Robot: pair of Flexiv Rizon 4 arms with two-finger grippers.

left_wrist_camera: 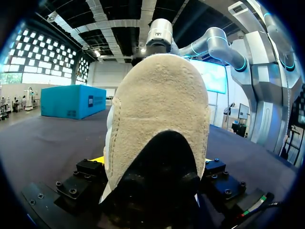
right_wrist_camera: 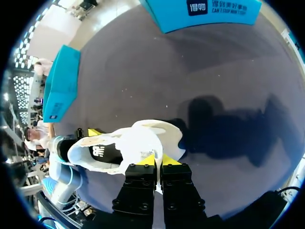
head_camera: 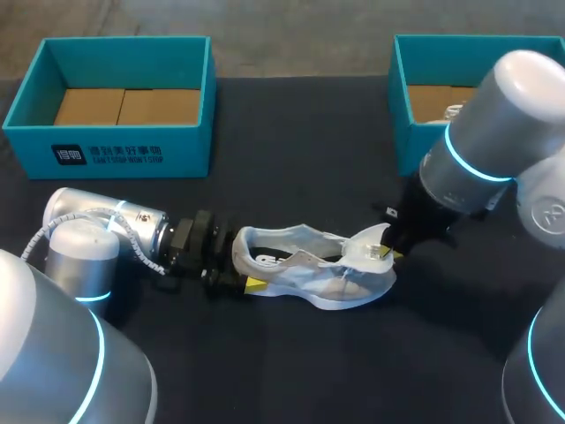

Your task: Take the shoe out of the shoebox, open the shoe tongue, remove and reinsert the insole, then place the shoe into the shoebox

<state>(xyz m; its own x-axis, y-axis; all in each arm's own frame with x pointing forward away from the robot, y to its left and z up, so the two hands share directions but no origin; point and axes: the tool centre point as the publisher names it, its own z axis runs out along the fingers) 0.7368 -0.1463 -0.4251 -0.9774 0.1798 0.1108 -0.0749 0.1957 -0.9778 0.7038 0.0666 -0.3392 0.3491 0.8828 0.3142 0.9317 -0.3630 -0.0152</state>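
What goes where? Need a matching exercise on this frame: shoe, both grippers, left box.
Things:
1. shoe
2. left gripper
3. right gripper
4. left box

Places:
a. fingers pinching the shoe's tongue
b. back left of the table, open side up
c. lying on the table between the two grippers
d. fingers clamped on the shoe's heel

Pairs: 1-c, 2-d, 3-a, 4-b
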